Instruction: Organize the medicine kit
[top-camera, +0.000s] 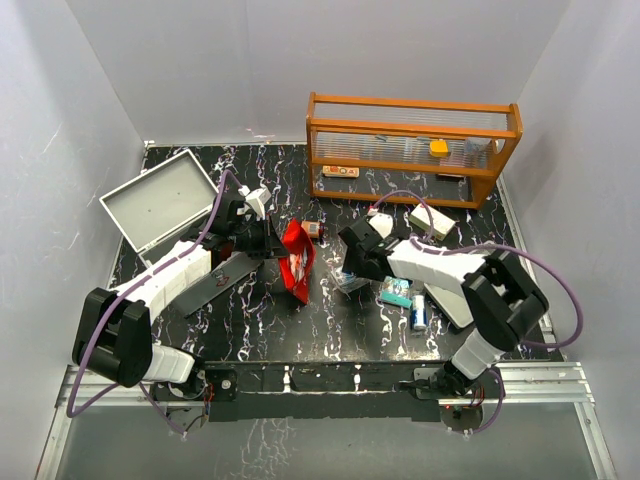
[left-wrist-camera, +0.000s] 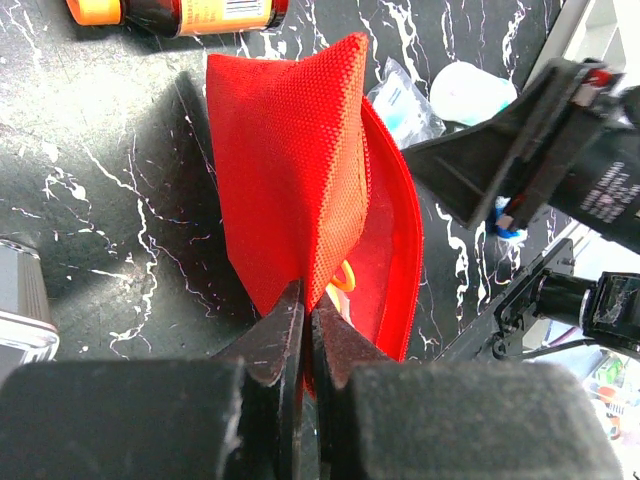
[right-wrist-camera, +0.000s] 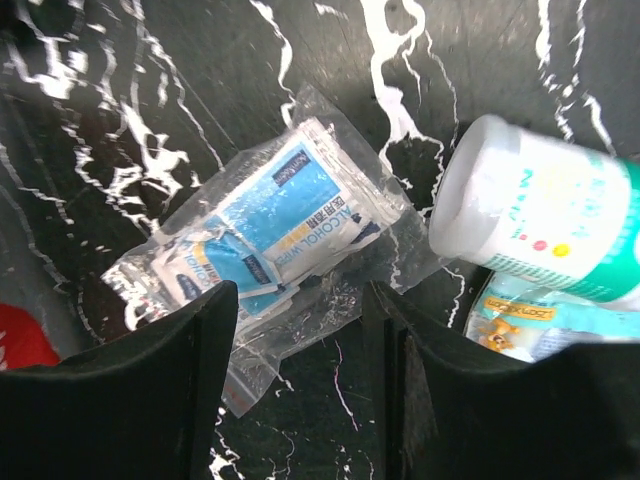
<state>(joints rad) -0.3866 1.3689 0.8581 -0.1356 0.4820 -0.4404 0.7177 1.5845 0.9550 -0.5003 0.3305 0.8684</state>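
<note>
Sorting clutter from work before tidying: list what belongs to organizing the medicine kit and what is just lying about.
Belongs to the job:
grey metal case
red pouch, pinched by the shut left gripper
alcohol wipes packet, under the open right gripper
white bottle beside it

Probably just lying about:
orange shelf at the back
yellow item on it

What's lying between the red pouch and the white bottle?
A clear packet of alcohol wipes lies between red pouch and white bottle, clearest in the right wrist view.
</note>
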